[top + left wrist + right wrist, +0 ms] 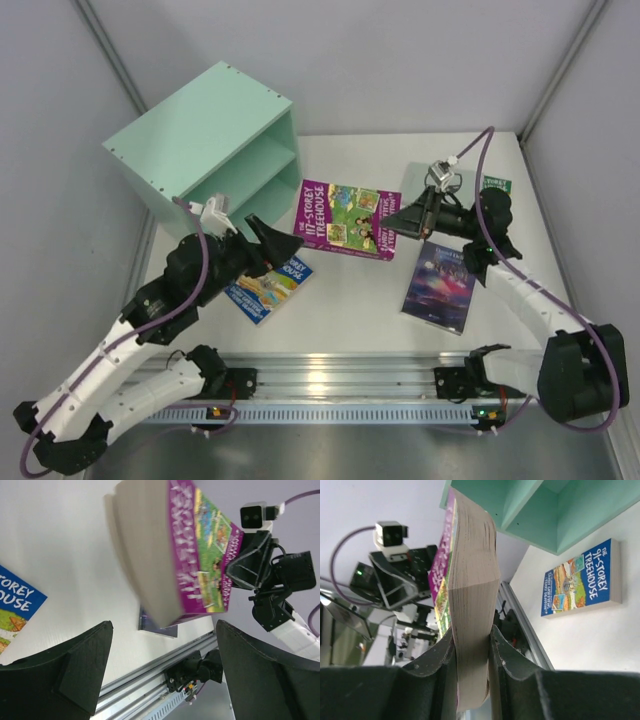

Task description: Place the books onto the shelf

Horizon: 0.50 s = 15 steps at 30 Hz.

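While none of the five books sits on the shelf yet, you do have one in the air. The magenta-green book hangs at the centre of the top view, lifted off the table, and the right gripper grips its right edge. The right wrist view shows the page block clamped between both fingers. The left gripper, just left of that book's lower corner, stands wide apart with nothing between its fingers. Its wrist view shows the book clear of both.

Both compartments of the shelf, at the upper left of the top view, look bare as far as the open side shows. The blue-yellow book lies flat left of centre, just below the left gripper. The dark galaxy book lies flat right of centre, below the right gripper. The green book peeks out at the upper right, mostly hidden behind the right arm.

I judge the task barely begun. You have one book lifted but not shelved, and four more lie on the table.
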Each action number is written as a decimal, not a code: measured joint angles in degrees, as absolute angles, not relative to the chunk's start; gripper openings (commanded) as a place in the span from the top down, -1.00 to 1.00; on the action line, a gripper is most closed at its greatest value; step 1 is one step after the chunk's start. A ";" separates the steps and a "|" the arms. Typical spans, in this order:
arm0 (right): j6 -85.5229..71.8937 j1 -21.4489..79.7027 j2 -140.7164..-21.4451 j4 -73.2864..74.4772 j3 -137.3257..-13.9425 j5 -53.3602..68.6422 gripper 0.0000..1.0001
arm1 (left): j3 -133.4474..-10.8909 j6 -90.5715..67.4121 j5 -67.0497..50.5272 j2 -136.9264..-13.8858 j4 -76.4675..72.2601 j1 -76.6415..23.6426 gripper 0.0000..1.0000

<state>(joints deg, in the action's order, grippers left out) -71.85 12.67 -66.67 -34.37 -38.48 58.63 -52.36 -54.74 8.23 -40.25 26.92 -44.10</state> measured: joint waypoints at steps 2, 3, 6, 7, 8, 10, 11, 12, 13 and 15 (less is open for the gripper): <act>-66.94 13.04 -65.95 -28.56 -40.71 59.57 1.00 | -55.35 -53.45 6.28 -40.69 28.32 -43.86 -0.79; -65.10 13.28 -65.60 -26.04 -41.50 59.77 1.00 | -56.16 -53.08 5.15 -40.77 28.34 -43.79 -0.79; -59.79 14.04 -64.53 -19.62 -43.24 60.31 1.00 | -56.69 -52.53 1.56 -40.71 28.45 -43.62 -0.82; -58.41 14.20 -64.36 -18.22 -43.53 60.49 1.00 | -56.69 -52.49 0.75 -40.73 28.62 -43.62 -0.83; -57.58 14.33 -64.34 -17.39 -43.66 60.64 1.00 | -56.71 -52.45 -0.45 -40.73 29.12 -43.62 -0.83; -56.73 14.70 -64.36 -16.40 -43.64 60.75 1.00 | -56.95 -52.38 -1.39 -40.95 30.24 -43.62 -0.83; -56.49 15.14 -64.36 -16.27 -43.64 60.75 1.00 | -57.12 -52.27 -1.83 -41.25 30.96 -43.62 -0.83; -56.31 15.68 -64.36 -16.38 -43.66 60.80 1.00 | -57.21 -52.18 -2.15 -41.65 31.31 -43.62 -0.83; -55.99 16.40 -64.36 -16.62 -43.72 60.86 1.00 | -57.30 -51.96 -2.35 -42.06 31.77 -43.62 -0.83; -55.66 17.26 -64.36 -16.91 -44.16 60.66 1.00 | -57.34 -51.33 -2.33 -42.76 33.12 -43.33 -0.82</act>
<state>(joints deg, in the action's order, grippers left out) -55.66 17.26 -64.36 -16.91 -44.16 60.66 -57.34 -51.33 -2.33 -42.76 33.12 -43.33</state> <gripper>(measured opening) 0.223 0.916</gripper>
